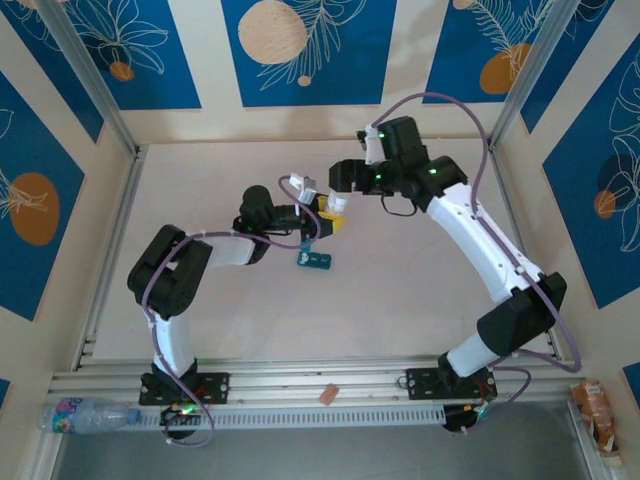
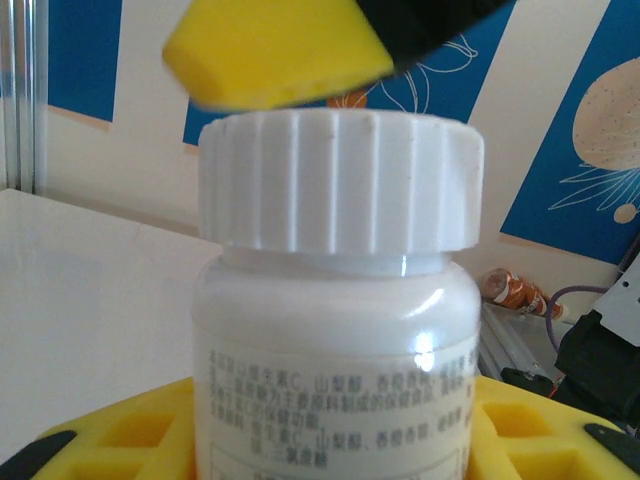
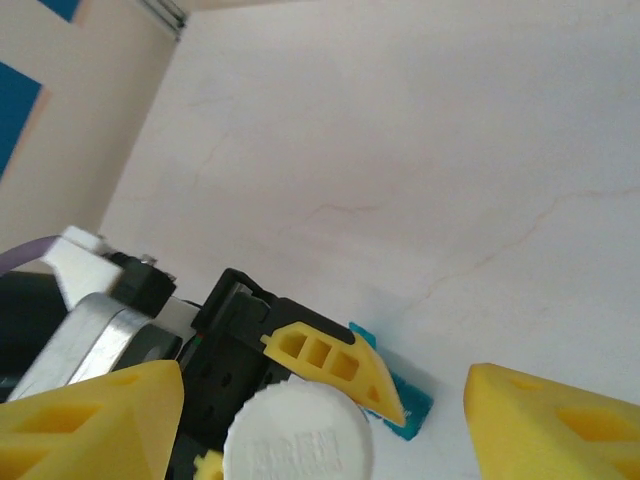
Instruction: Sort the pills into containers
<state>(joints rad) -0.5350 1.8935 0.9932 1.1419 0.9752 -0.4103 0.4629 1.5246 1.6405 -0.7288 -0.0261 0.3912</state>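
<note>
Clamping white pill bottle [image 2: 335, 330] was left gripper [image 1: 320, 226]; right gripper [image 1: 346, 178] hung over ribbed cap [image 3: 298, 438], fingers [image 3: 545, 420] apart; teal containers [image 1: 313, 261] lay beneath.

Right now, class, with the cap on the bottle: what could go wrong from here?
The right hand is open over the ribbed cap; closing off-centre, it could slip rather than turn it. The left hand grips the bottle by its body only, so a twist might spin it. The containers lie close by on the table; a swinging arm could knock them.
</note>
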